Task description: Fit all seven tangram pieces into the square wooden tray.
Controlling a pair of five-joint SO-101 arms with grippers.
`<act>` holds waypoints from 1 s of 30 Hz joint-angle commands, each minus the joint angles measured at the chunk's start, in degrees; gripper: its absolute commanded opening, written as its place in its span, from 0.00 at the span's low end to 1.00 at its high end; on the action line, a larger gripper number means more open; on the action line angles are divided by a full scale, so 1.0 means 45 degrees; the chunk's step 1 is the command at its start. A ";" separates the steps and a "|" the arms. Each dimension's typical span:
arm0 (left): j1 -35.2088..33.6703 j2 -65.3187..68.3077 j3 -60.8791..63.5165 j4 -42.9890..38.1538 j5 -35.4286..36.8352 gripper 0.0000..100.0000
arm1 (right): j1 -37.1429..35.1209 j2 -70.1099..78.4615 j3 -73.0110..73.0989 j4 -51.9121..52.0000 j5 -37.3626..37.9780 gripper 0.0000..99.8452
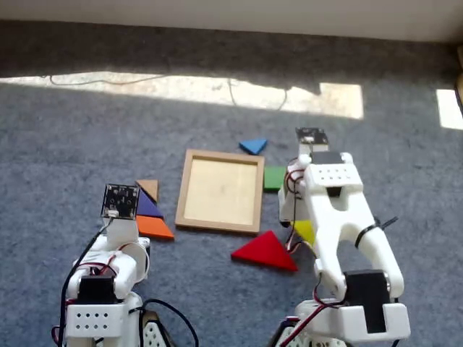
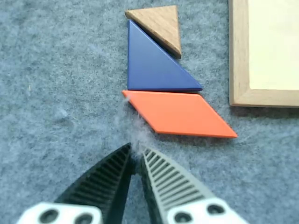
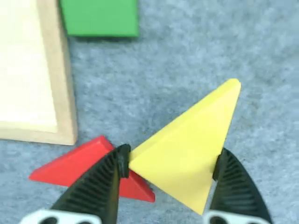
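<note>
Right gripper [image 3: 173, 156] clamps yellow triangle [image 3: 187, 140] by its edges, overlapping red triangle [image 3: 70, 170]; left gripper [image 2: 137, 151] closed near orange parallelogram [image 2: 180, 114].

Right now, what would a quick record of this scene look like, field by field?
Tray: square wooden tray, nothing in it yet
Left of tray: wooden triangle, dark blue triangle, orange parallelogram, lined up
Far and right sides of tray: light blue triangle, green square
Near side: red triangle
Left gripper: shut, empty, by the orange parallelogram
Right gripper: shut on the yellow triangle, next to the red triangle
</note>
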 commanded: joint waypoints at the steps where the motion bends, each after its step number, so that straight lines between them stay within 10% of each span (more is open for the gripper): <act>1: 0.0186 -0.0107 0.0322 -0.0195 -0.0098 0.01 | -0.1026 -0.1123 -0.1241 0.0088 0.0039 0.18; 12: 0.0186 -0.0107 0.0322 -0.0195 -0.0098 0.01 | -0.4269 -0.1123 -0.2882 -0.2413 -0.0723 0.17; 30: 0.0186 -0.0107 0.0322 -0.0195 -0.0098 0.01 | -0.5304 0.2256 -0.3780 -0.4073 -0.2579 0.17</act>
